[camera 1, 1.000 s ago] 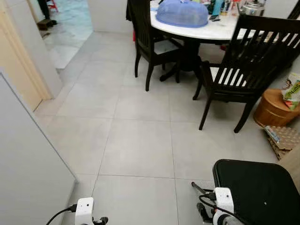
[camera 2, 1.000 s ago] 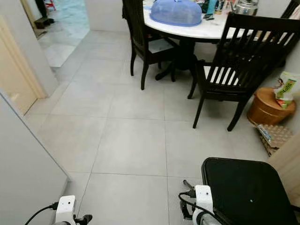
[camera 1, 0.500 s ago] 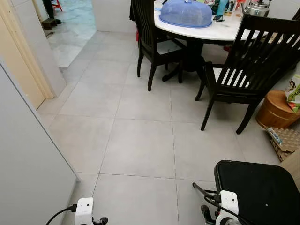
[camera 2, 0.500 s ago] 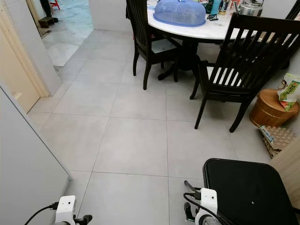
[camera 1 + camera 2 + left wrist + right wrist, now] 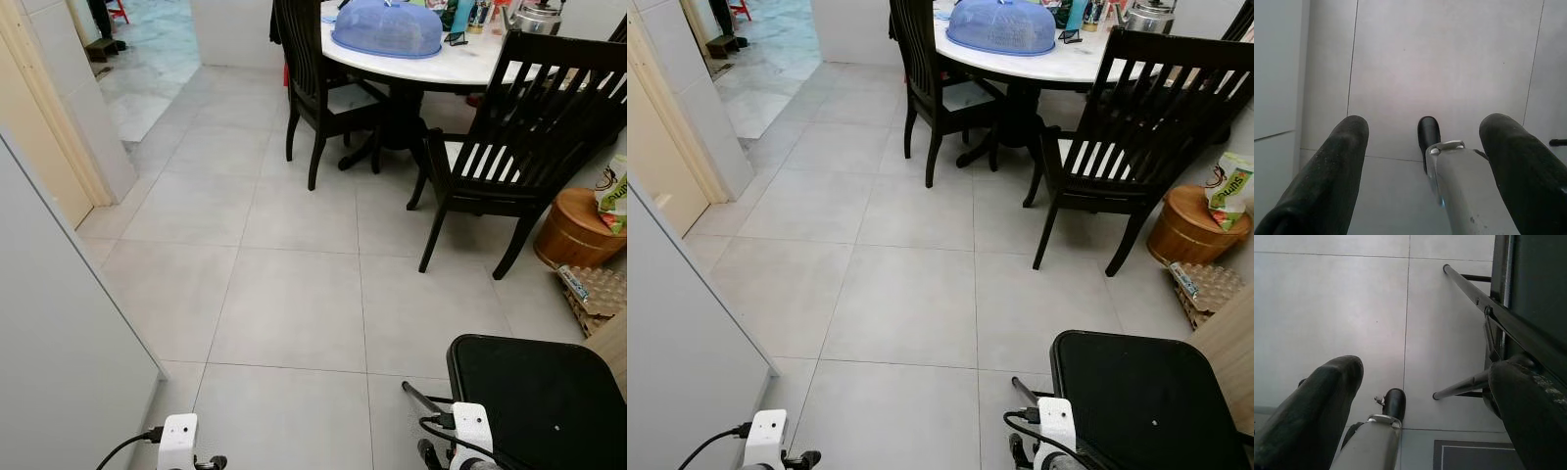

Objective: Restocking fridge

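My left hand (image 5: pixel 1420 161) hangs low over the floor (image 5: pixel 294 294), fingers spread wide, nothing in it. Right hand (image 5: pixel 1420 401) the same: wide open, empty, beside the black stool (image 5: pixel 539 392) at my right.

No stock for the fridge in either hand. White panel (image 5: pixel 49 323) close on my left, possibly the fridge side or door; cannot tell.

Likeliest stock: egg carton (image 5: pixel 593 294) on the floor against the right wall, beside the round wooden stool (image 5: pixel 573 230). Judgement: light, fragile, soft cardboard. Take it by the long sides, gently, kept level.

Surface: large pale grey tiles, smooth, probably slick. Round white tabletop (image 5: pixel 441 59) ahead with a blue food cover (image 5: pixel 387 29) near its left edge, dark wooden chairs (image 5: pixel 519 147) around it. Doorway (image 5: pixel 137 59) far left into another room.
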